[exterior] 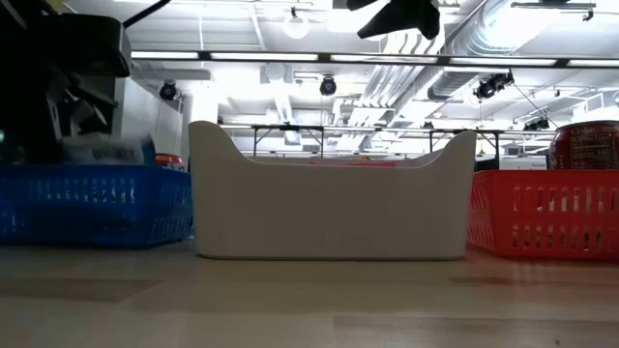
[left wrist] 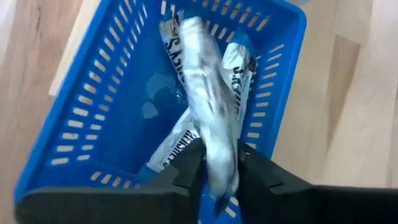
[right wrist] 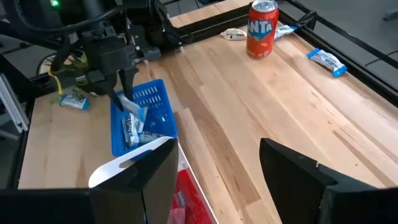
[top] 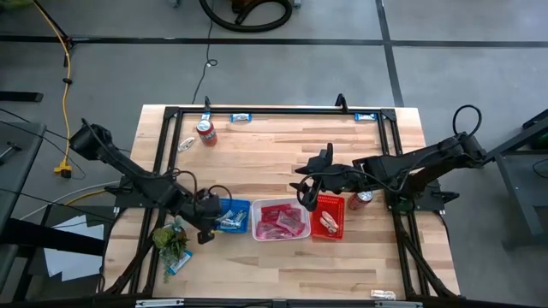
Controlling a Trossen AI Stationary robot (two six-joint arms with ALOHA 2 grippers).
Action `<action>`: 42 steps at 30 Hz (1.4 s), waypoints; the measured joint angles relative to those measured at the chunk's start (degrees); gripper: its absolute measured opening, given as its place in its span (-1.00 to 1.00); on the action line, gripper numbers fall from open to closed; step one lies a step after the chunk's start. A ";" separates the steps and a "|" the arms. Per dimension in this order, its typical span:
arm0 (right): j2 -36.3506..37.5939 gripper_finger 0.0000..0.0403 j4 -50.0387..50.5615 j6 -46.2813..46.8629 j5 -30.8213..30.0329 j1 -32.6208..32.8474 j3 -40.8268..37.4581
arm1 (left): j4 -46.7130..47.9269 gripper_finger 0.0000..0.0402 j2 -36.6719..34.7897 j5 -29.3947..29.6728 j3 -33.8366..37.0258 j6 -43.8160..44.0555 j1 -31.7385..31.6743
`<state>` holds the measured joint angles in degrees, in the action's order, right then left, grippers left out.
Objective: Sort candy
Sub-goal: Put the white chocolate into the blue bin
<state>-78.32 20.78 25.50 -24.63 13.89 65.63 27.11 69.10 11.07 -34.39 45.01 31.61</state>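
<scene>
My left gripper (left wrist: 221, 180) hangs over the blue basket (top: 240, 208), opening on a blue-and-white candy bar (left wrist: 208, 99) that shows blurred. More blue-and-white bars (left wrist: 239, 62) lie on the basket's floor. The white tray (top: 281, 205) beside it holds pink packets (top: 279, 222), and the red basket (top: 329, 202) holds a few pale things (top: 328, 222). My right gripper (right wrist: 217, 180) floats open above the white tray and the red basket, with nothing between its fingers. Loose bars (top: 242, 117) (top: 366, 116) lie flat along the table's far edge. My left gripper is letting go of the blue-and-white bar (left wrist: 219, 163) between its two fingers. The fingers (right wrist: 124, 84) come from above, slanting down. The bar drops below them into the blue basket; whether its lower end (right wrist: 132, 124) touches the bars there, I cannot tell.
A red soda can (top: 205, 133) stands at the far left, another (top: 364, 198) right of the red basket. A small green plant (top: 171, 239) and a loose bar (top: 180, 265) sit near the left front. A black frame (top: 282, 109) borders the table.
</scene>
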 joint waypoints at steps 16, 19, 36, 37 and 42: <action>0.00 0.09 0.69 -0.02 0.14 0.00 0.00 | 12.07 0.18 -4.01 -4.74 -14.20 -3.38 -1.91; 0.00 0.09 0.83 -0.90 0.14 0.00 0.00 | 13.31 0.20 -2.24 -7.47 -17.92 -0.57 1.59; -0.02 0.09 4.28 -1.57 0.14 -0.18 0.00 | 32.63 0.16 30.54 -23.11 -34.10 46.94 24.38; -0.02 0.09 4.57 -1.84 0.15 -0.34 0.00 | 32.61 0.16 31.56 -22.75 -34.84 48.28 24.64; -0.04 0.09 4.73 -1.98 0.10 -0.41 0.00 | 32.54 0.16 35.74 -22.29 -36.68 49.22 24.83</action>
<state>-78.37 25.52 23.51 -24.53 13.48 65.63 59.66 104.84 -11.22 -71.07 94.23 56.45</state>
